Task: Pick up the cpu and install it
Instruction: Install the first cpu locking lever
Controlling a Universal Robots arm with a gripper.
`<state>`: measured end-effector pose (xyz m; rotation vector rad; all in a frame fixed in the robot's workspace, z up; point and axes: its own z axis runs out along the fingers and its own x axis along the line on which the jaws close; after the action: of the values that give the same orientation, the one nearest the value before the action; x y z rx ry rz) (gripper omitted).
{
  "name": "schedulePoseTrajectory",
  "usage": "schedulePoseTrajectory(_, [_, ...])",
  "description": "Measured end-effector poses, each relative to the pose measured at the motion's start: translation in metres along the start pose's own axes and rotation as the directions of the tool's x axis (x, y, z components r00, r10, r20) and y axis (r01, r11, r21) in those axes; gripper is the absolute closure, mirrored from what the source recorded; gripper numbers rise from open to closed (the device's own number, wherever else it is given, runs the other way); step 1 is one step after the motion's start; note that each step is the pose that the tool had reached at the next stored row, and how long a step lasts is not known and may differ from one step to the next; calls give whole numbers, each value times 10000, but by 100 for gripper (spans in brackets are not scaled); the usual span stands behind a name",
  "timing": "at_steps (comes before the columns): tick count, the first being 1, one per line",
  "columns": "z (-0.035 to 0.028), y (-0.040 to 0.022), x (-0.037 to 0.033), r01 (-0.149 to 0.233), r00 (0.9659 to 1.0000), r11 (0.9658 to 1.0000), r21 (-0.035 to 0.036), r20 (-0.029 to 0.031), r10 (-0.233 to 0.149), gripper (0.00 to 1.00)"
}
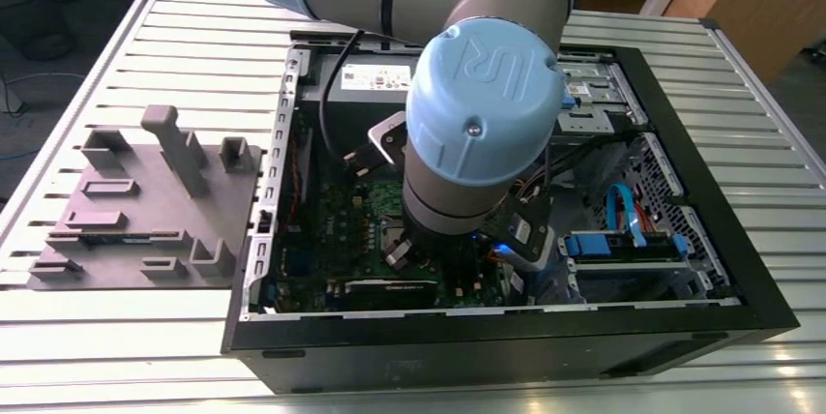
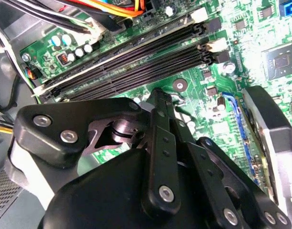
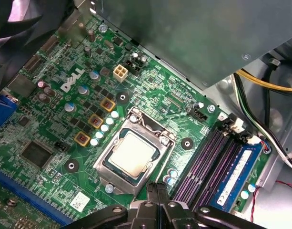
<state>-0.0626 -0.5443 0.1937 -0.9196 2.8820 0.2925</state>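
Slatted metal table (image 1: 155, 27) carries your open computer case (image 1: 722, 279). Your cpu (image 3: 132, 155) already lies in its motherboard socket (image 3: 107, 169); gripper (image 3: 157, 188) hangs just beside it, fingers pressed together, holding nothing.

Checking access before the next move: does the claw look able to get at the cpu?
Probably yes. In the first wrist view the cpu lies bare in its socket frame, with nothing over it, and the claw hangs close beside it.
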Motion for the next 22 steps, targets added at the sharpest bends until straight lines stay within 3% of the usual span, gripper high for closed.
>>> schedulePoseTrajectory(13, [-22, 6, -7, 10, 10000, 10000, -2, -1, -10, 89])
schedulePoseTrajectory(17, [-98, 20, -19, 10, 10000, 10000, -2, -2, -10, 89])
schedulePoseTrajectory(22, [-241, 42, -42, 9, 10000, 10000, -2, -1, -9, 89])
